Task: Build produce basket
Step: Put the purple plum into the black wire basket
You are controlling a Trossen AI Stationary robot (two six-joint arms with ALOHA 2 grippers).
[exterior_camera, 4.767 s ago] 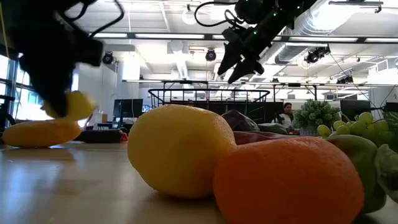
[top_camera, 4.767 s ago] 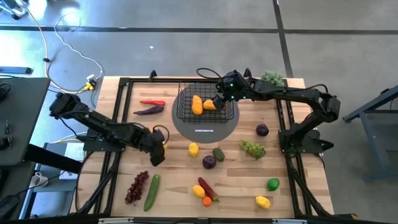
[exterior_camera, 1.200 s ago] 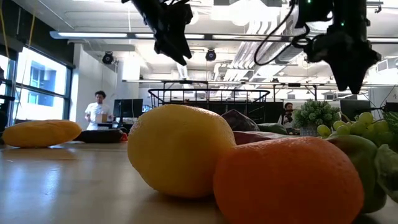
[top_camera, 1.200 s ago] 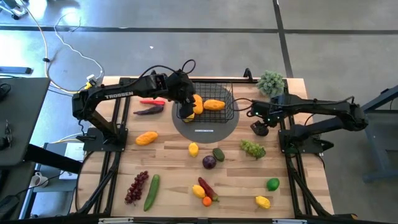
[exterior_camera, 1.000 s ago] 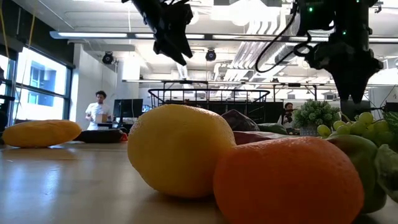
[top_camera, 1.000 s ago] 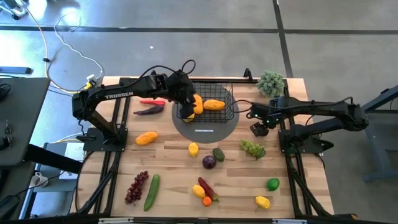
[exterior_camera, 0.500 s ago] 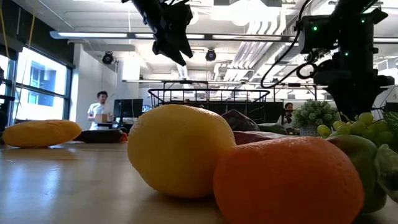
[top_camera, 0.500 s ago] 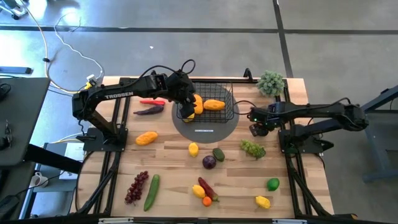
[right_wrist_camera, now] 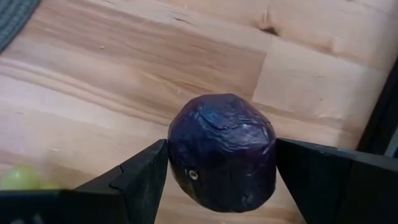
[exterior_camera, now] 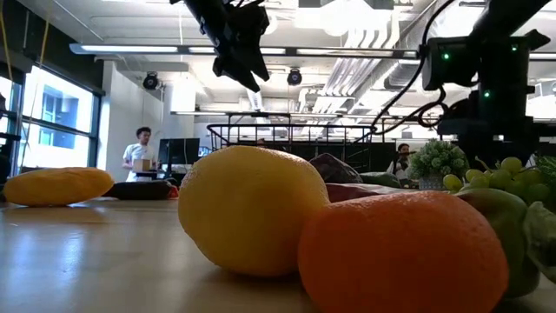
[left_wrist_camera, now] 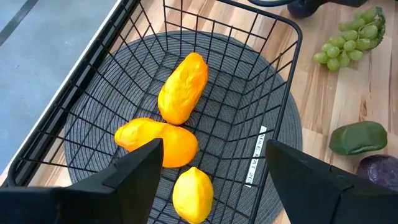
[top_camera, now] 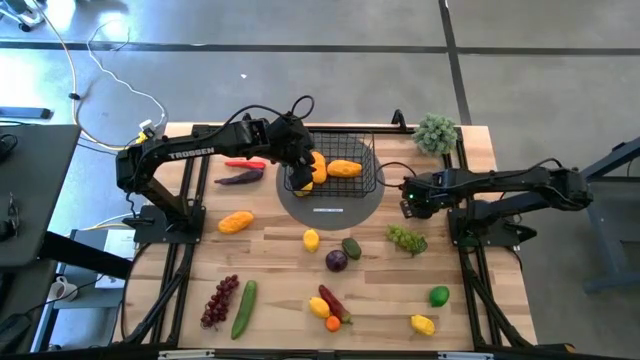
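Note:
The black wire basket (top_camera: 340,165) stands on a round grey mat; in it lie two orange mangoes (left_wrist_camera: 182,96) and a yellow lemon (left_wrist_camera: 193,196). My left gripper (top_camera: 297,168) hovers open above the basket's left part, over the lemon, touching nothing. My right gripper (right_wrist_camera: 217,186) is open and low over the table right of the basket. Its fingers stand on either side of a purple plum (right_wrist_camera: 222,152), which sits on the wood. In the high view the gripper (top_camera: 412,206) hides that plum. My right gripper comes from above with one finger (right_wrist_camera: 146,177) on each side of the purple plum's widest part (right_wrist_camera: 177,155). Whether the fingers touch it, I cannot tell. The plum rests on the table.
On the table lie a red chili (top_camera: 245,163), an eggplant (top_camera: 238,178), a mango (top_camera: 236,221), a lemon (top_camera: 311,239), a second plum (top_camera: 337,260), green grapes (top_camera: 405,238), purple grapes (top_camera: 220,300), a cucumber (top_camera: 244,307) and a lime (top_camera: 439,296). A potted plant (top_camera: 436,132) stands at the far right corner.
My right gripper has come down over the purple plum and moved toward the table's right edge; the plum has stayed in place.

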